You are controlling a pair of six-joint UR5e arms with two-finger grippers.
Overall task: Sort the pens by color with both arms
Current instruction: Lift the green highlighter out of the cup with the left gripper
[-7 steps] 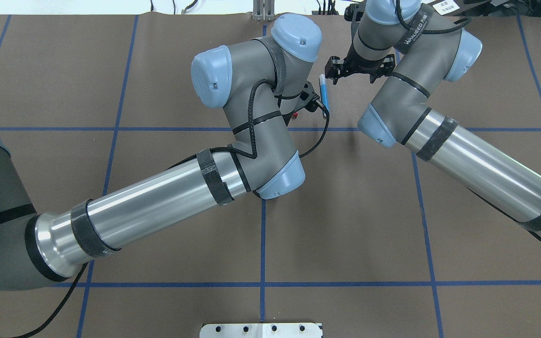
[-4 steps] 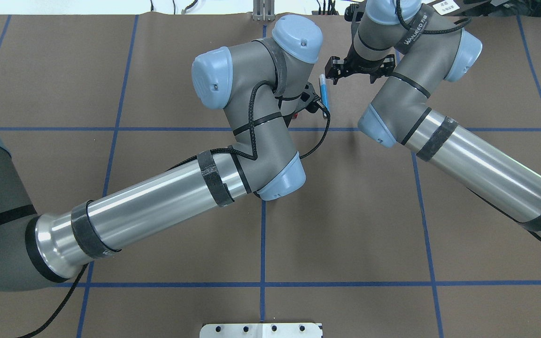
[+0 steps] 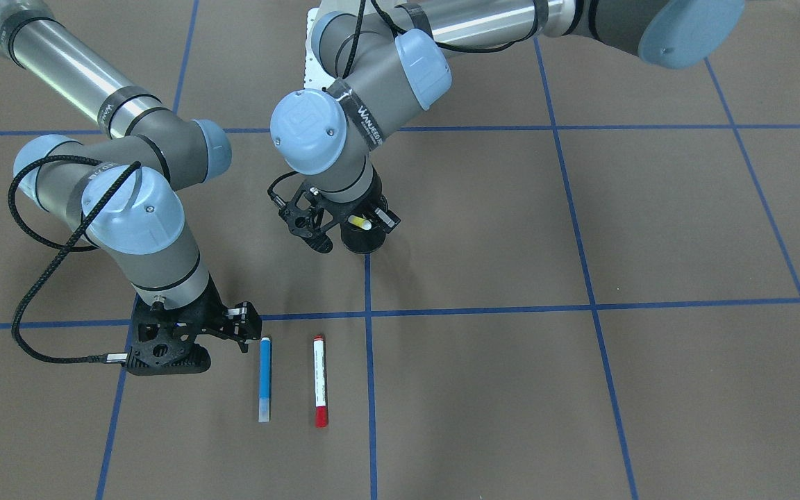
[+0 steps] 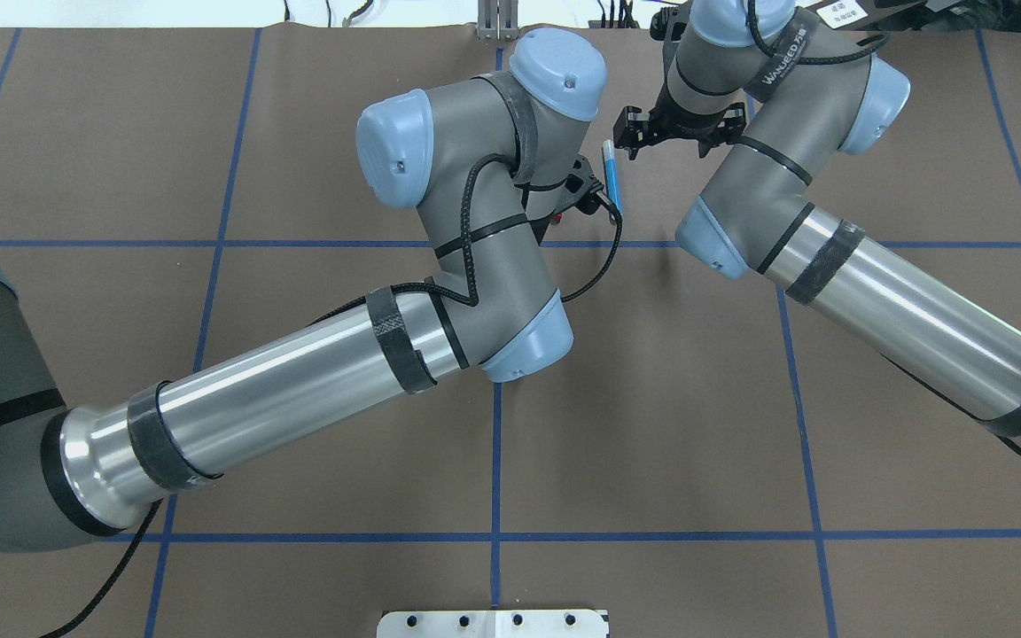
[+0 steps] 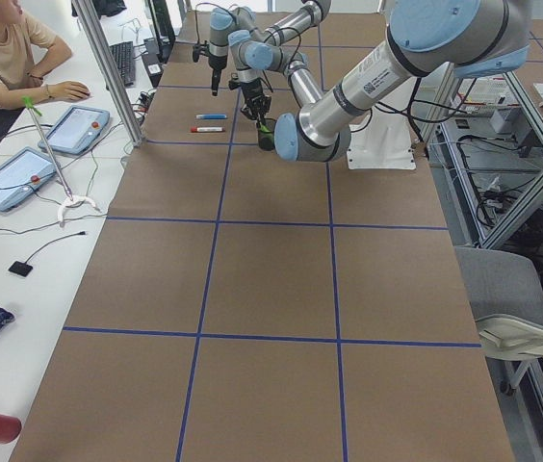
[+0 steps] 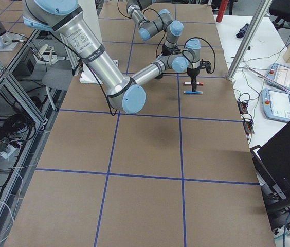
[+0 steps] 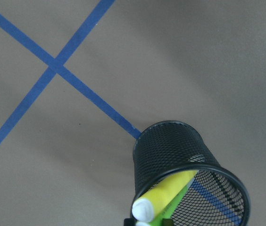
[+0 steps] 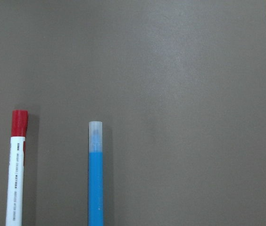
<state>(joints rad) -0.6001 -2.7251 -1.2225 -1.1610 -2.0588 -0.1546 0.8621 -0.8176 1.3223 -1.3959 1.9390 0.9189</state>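
A blue pen (image 3: 264, 378) and a white pen with a red cap (image 3: 319, 382) lie side by side on the brown table, apart from each other. My right gripper (image 3: 246, 326) hovers just beyond the blue pen's end; it looks open and holds nothing. Its wrist view shows only the blue pen (image 8: 95, 179) and the red-capped pen (image 8: 16, 174). A black mesh cup (image 7: 170, 150) holds a yellow pen (image 7: 166, 190) and a green pen (image 7: 178, 200), both leaning. My left gripper (image 3: 376, 221) sits right over the cup (image 3: 362, 242), beside the yellow pen's top. I cannot tell whether it grips anything.
Blue tape lines divide the brown table into squares. The robot's white base plate (image 4: 493, 623) sits at the near edge. In the exterior left view a seated person (image 5: 2, 48) and two tablets (image 5: 77, 128) are at a side table.
My left arm's forearm and elbow have shifted slightly toward the left of the overhead view. The right arm and the blue pen have not moved.
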